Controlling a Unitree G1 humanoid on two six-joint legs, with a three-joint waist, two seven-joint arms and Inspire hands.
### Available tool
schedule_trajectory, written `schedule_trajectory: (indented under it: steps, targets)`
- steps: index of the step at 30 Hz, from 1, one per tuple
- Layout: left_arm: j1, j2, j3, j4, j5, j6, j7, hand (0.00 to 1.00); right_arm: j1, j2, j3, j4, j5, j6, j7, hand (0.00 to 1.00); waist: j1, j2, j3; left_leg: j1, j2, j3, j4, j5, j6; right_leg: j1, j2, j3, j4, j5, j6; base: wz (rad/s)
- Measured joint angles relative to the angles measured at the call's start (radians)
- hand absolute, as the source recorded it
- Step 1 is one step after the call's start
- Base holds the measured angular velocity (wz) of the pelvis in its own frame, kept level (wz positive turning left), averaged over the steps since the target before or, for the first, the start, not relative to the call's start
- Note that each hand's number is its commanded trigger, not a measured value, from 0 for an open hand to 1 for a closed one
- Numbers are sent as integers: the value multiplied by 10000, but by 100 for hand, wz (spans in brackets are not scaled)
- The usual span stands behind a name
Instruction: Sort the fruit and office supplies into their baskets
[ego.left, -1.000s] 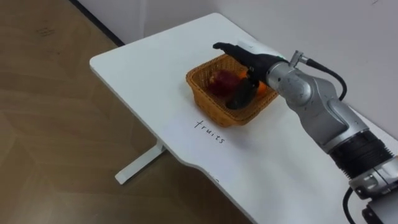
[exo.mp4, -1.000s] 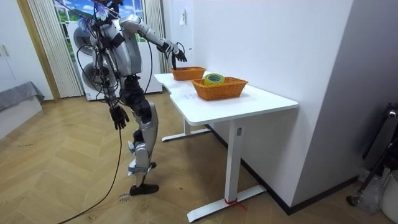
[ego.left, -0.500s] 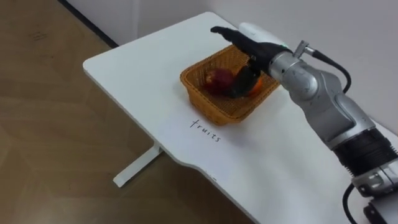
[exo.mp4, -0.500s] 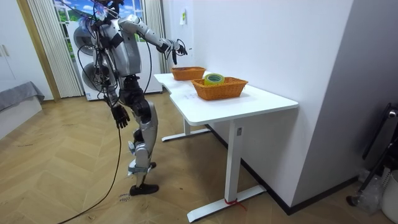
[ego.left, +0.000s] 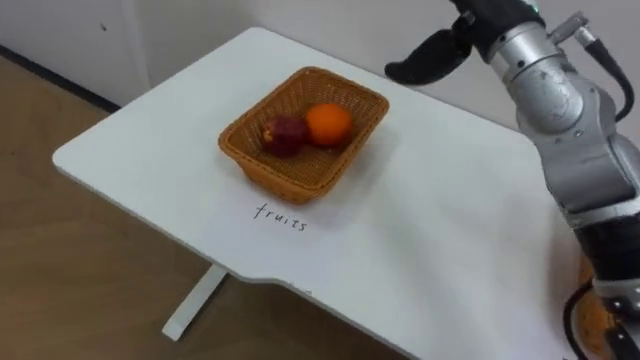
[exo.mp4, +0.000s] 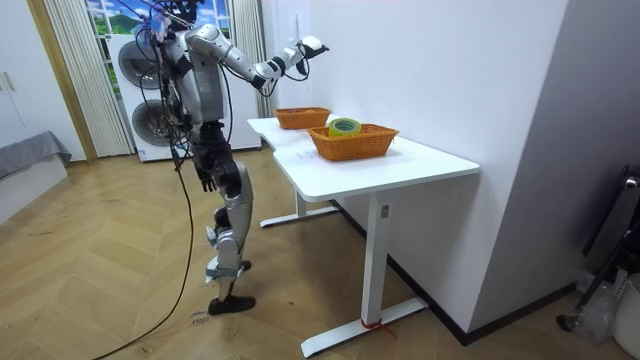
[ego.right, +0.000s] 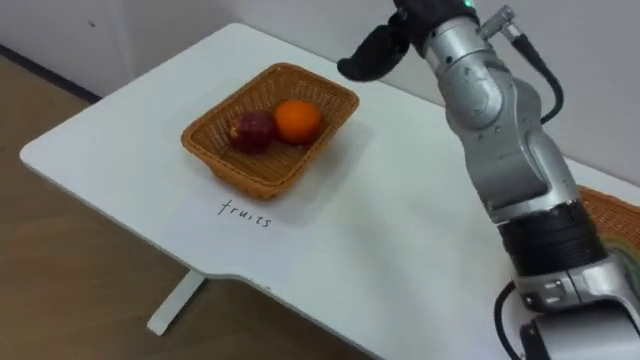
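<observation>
Right hand (ego.left: 432, 55) held high above the table's (ego.left: 450, 250) far edge.
Its fingers are loosely straight, holding nothing; 1 apple (ego.left: 285, 135) and 1 orange (ego.left: 328, 123) lie side by side in the wicker basket (ego.left: 248, 152) near the far left corner. Left hand (exo.mp4: 206, 180) hangs by the hip.

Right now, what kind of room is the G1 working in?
Probably a home-style room, perhaps a mock flat: a herringbone wood floor, front-loading laundry machines and long curtains behind the robot, and a white table set against the wall.
</observation>
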Motion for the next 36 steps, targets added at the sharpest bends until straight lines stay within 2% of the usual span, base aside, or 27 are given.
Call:
schedule_trajectory:
  steps: [5, 7, 12, 16, 17, 25, 29, 32, 36]
  targets:
    - [-257, -15, 102, -204, -56, -16, 75, 0, 28, -331, -514, -470, -65, 188, -137, 0, -410, 16, -9, -115, 82, 269, -14, 1, 10, -260, 3, 264, 129, 12, -18, -17]
    - [-364, -22, 175, -197, -59, -20, 72, 0, 45, -345, -687, -527, -88, 193, -163, 0, -540, 23, -7, 37, 100, 366, -48, 3, 17, -198, 5, 377, 119, 11, -17, -14]
    - [-472, -24, 160, -186, -666, -280, 40, 0, 446, -498, -1340, -1128, 17, 187, -594, 0, -1017, 63, 7, 216, 145, 592, -222, -4, 23, -195, 14, 651, 117, 11, -15, -13]
    - [-480, -41, 160, -158, -854, -373, -127, 0, 918, -504, -1816, -1568, 9, 166, -900, 0, -1119, 131, 27, 353, 254, 1039, -319, -36, 38, -290, 49, 1051, 139, 21, -27, -31]
    - [-479, -41, 156, -145, -857, -429, -143, 0, 1040, -504, -1987, -1624, 20, 162, -965, 0, -1239, 156, 43, 375, 274, 1096, -331, -51, 39, -304, 58, 1102, 141, 38, -29, -21]
    - [-375, -31, 171, -53, -1137, -713, -42, 0, 1710, -510, -2934, -1888, 372, 131, -2120, 0, -1829, 156, 15, 447, 392, 1632, -496, -54, 45, -618, 100, 1621, 281, 77, -48, -21]
    - [-353, -79, 155, 49, -1531, -901, -74, 0, 1935, -510, -3535, -1977, 414, -103, -2898, 0, -2114, 127, -7, 615, 487, 1902, -558, -76, 16, -620, 186, 1879, 262, 128, -80, -20]
    - [-346, -209, 167, 217, -1616, -1161, -74, 0, 2549, -514, -4303, -2234, 449, -613, -3692, 0, -2195, 181, -13, 711, 566, 2119, -556, -145, -7, -601, 228, 1922, 260, 166, -98, -20]
    - [-290, -284, 192, 365, -1609, -1274, -55, 0, 3617, -518, -5123, -2326, 604, -928, -4809, 0, -2399, 289, -85, 780, 662, 2327, -556, -197, -39, -662, 320, 2166, 265, 207, -126, -23]
